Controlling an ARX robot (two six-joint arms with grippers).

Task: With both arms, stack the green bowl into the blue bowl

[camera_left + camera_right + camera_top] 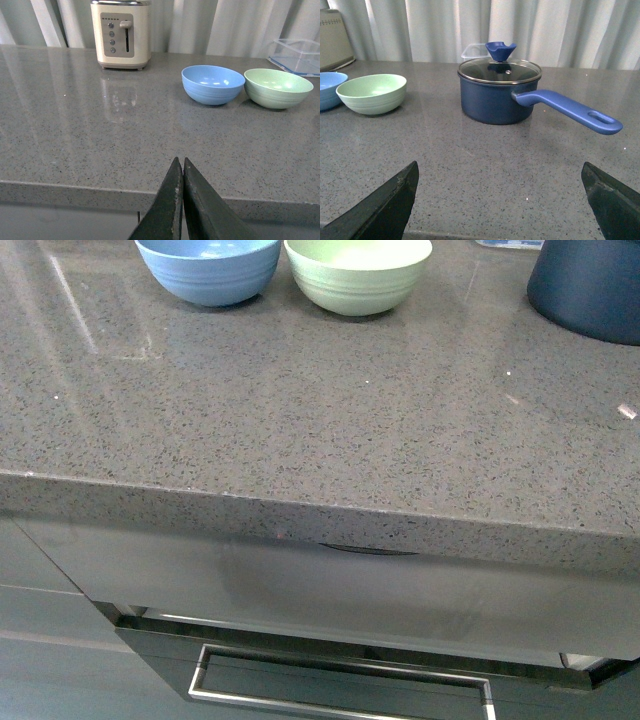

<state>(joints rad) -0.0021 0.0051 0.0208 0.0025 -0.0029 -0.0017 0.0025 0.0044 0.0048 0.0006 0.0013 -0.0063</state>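
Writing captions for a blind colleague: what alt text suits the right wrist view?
A lidded navy saucepan stands on a grey counter, with the green bowl and blue bowl apart from it. The right gripper, open, frames the foreground.

Left gripper (179, 161): matte black wedge fingers tapering to thin points. Right gripper (499, 167): same black pointed wedges.

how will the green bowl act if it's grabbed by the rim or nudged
The green bowl looks rigid and thin-walled, probably light plastic, so a rim pinch should hold. Its rounded wall narrows to a small base, so a high push may tip it. On the glossy countertop it likely slides easily.
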